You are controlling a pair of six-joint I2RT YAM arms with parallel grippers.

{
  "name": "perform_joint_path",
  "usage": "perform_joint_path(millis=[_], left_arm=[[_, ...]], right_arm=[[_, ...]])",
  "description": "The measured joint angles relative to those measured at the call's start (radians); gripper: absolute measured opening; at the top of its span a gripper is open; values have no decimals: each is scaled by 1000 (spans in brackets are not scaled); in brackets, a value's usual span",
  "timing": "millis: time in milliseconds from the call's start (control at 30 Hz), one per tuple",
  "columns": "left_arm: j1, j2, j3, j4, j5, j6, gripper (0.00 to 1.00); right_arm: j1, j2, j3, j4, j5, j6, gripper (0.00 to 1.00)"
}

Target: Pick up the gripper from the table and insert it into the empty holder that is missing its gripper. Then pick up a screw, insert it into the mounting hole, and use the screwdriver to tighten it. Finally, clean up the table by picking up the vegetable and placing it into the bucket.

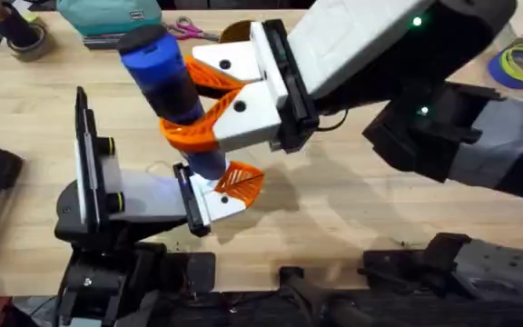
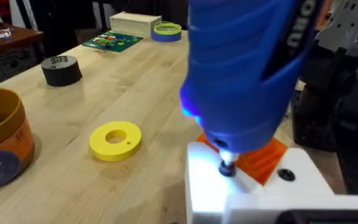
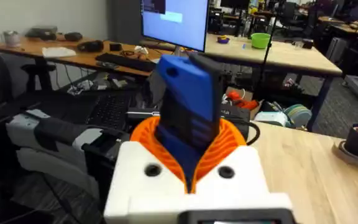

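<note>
My right gripper [image 1: 189, 100] reaches in from the right and is shut on the blue screwdriver [image 1: 166, 77], held upright between its orange pads [image 3: 229, 146]. The bit [image 2: 227, 167] presses down on the white holder [image 2: 260, 193] of my left gripper [image 1: 139, 173], and a blue light glows at the screwdriver's nose. My left gripper's own orange pad [image 1: 243, 182] sits in that holder. My left gripper stands open, its fingers wide apart. Any screw is hidden under the bit. The orange-brown bucket [image 2: 2, 146] stands nearby with something green inside; I cannot tell whether it is the vegetable.
A flat yellow ring [image 2: 115, 140] lies on the wood between bucket and holder. Farther back are a black tape roll [image 2: 62, 70], a green circuit board [image 2: 112, 40], a pale box [image 2: 135, 23] and a blue-yellow tape roll [image 1: 520, 65]. Scissors [image 1: 189, 30] lie at the far edge.
</note>
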Motion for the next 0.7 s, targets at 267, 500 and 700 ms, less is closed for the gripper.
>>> perform_joint_path(millis=[267, 500, 700], left_arm=[[0, 0, 0, 0, 0, 0, 6], [0, 0, 0, 0, 0, 0, 6], [0, 0, 0, 0, 0, 0, 6]], right_arm=[[-6, 0, 0, 0, -22, -3, 21], [-24, 0, 0, 0, -53, -3, 21], [-24, 0, 0, 0, -57, -3, 21]])
